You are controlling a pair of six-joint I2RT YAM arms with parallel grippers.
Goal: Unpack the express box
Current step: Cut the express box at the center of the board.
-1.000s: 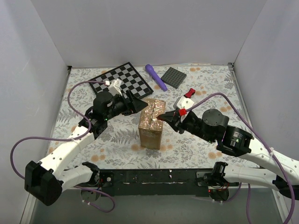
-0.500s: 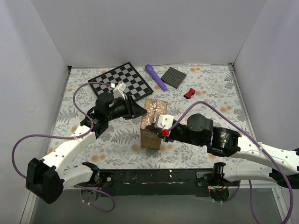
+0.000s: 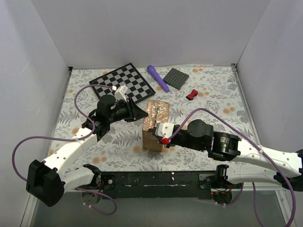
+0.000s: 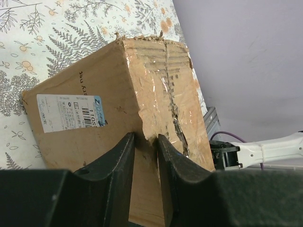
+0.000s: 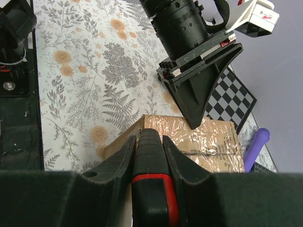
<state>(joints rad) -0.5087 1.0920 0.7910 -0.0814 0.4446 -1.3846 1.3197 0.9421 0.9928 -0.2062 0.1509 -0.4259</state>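
1. Right gripper [image 5: 149,140], nearest the bases: clamped on a black tool with red band [image 5: 150,163], its tip at the near top edge of the express box [image 3: 158,112], which stands mid-table. Likely risk: the tip skids on shiny tape.
2. Left gripper [image 4: 146,138], at the box's left: nipped narrow on a torn top edge. Soft cardboard may rip free, or the box may tip.
3. Chessboard [image 3: 124,83] beyond: a shoved box could reach it.
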